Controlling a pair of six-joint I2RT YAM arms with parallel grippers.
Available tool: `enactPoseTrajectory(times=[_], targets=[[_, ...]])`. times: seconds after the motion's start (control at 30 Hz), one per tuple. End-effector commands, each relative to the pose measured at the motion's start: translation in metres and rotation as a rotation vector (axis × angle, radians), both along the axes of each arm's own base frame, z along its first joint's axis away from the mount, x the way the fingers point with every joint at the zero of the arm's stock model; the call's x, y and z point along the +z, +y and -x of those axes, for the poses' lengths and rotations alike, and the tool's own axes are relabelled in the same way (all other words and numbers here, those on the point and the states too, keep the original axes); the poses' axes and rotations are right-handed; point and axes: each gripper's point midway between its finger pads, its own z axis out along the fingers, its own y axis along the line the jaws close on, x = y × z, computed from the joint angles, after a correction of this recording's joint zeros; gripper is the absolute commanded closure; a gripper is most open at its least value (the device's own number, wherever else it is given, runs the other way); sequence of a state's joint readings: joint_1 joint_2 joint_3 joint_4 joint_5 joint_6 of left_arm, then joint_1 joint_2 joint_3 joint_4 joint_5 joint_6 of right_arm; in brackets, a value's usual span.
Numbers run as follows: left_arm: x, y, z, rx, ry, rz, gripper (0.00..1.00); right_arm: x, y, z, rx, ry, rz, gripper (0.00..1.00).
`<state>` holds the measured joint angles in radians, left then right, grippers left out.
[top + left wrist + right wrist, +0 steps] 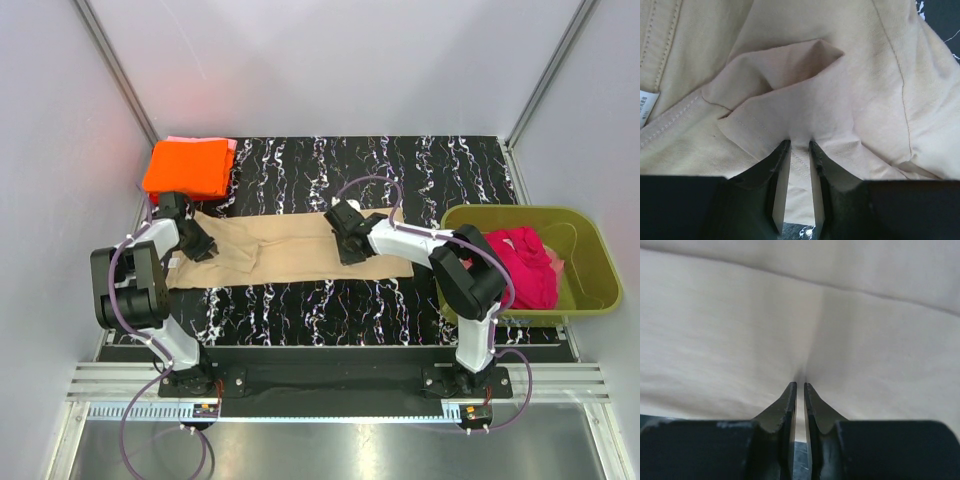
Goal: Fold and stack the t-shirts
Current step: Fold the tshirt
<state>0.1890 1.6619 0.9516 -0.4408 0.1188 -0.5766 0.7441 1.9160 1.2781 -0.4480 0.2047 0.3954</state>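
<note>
Left jaw part open, right jaw pinching tan t-shirt [275, 250], apparently gathered folds

A robotics lab test cell: white wall panels [350, 60] and aluminium posts [115, 70] stand beyond the right tool [348, 250], enclosing the marbled tabletop [430, 170].

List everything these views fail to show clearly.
Top view: pink t-shirt, mostly under the orange t-shirt.
Top view: magenta-red t-shirt, partly behind the right arm and olive tub wall.
Left wrist: label on the tan t-shirt, cut by the edge, print too small.
Right wrist: blurred tan cloth fills the frame; which part, unclear.
</note>
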Motion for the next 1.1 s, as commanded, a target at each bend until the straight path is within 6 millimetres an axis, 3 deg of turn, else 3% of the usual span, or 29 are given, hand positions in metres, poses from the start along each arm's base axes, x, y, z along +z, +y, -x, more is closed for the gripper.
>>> enactPoseTrajectory(times=[0.0,0.1,0.3,0.4,0.5,0.6,0.67,0.87,0.9,0.97,1.0,1.07], targets=[[-0.012,0.013,0.015,0.045,0.057,-0.050,0.72,-0.004,-0.031,0.015,-0.090,0.052,0.081,0.83],[-0.017,0.010,0.023,0.059,0.074,-0.025,0.72,-0.016,-0.041,0.027,-0.112,0.101,0.120,0.83],[-0.004,0.018,0.041,0.079,0.049,-0.092,0.72,-0.032,-0.062,0.058,-0.147,0.171,0.144,0.85],[0.001,0.023,0.054,0.108,0.035,-0.132,0.71,-0.027,-0.065,0.066,-0.159,0.174,0.119,0.85],[0.002,0.013,0.068,0.110,0.022,-0.094,0.71,-0.024,-0.067,0.076,-0.174,0.183,0.082,0.85],[0.016,0.004,0.068,0.096,-0.037,-0.061,0.70,-0.017,-0.061,0.085,-0.164,0.188,0.030,0.85],[0.039,0.006,0.058,0.088,-0.103,-0.070,0.69,-0.008,-0.057,0.088,-0.153,0.181,-0.003,0.84],[0.106,0.015,0.015,-0.009,-0.286,-0.115,0.61,0.043,-0.034,0.063,-0.097,0.074,-0.103,0.76],[0.112,0.016,0.010,-0.020,-0.301,-0.117,0.58,0.058,-0.027,0.051,-0.083,0.035,-0.122,0.76],[0.118,0.025,-0.003,-0.051,-0.329,-0.118,0.55,0.061,-0.023,0.037,-0.078,0.016,-0.114,0.76],[0.121,0.023,-0.010,-0.070,-0.352,-0.088,0.55,0.072,-0.019,0.023,-0.063,-0.014,-0.123,0.76],[0.117,0.032,-0.024,-0.079,-0.354,-0.057,0.55,0.064,-0.016,0.011,-0.051,-0.006,-0.098,0.76]])
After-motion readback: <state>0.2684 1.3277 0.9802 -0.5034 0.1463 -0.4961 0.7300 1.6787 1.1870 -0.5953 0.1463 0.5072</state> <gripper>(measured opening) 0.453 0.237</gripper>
